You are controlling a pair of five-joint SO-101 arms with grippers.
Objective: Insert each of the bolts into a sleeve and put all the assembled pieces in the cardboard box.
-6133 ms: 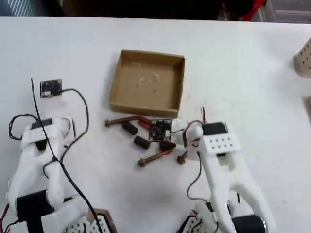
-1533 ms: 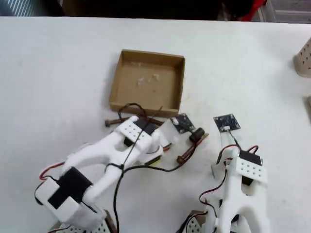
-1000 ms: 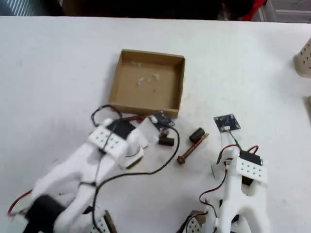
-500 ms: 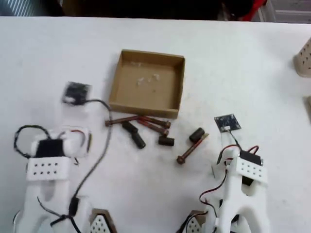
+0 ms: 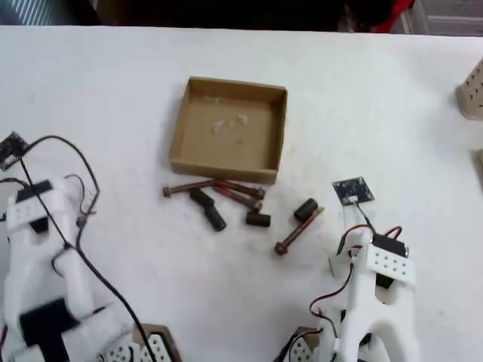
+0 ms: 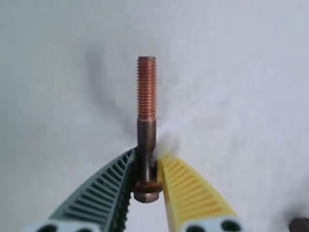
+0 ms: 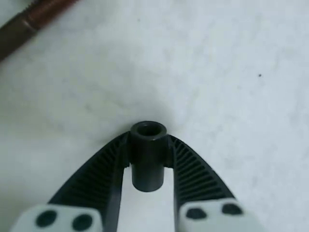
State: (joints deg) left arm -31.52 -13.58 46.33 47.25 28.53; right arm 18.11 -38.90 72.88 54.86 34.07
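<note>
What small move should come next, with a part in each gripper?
Probably bring the left gripper toward the right gripper and aim the threaded tip of the bolt at the open bore of the sleeve: both are gripped, yet far apart.

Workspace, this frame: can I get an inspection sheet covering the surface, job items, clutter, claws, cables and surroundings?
Surface: white table, no damage seen.
Job's things: cardboard box holds no parts; loose bolts and loose sleeves lie on the table just in front of it.
Clutter: beige perforated object at the table's right edge.
Claws: left claw shut on a copper bolt, gripped near its head; right claw shut on a black sleeve, open bore facing away.
Cables: black cable looped over the left arm; red and black wires on the right arm.
Surroundings: dark area beyond the table's far edge.
</note>
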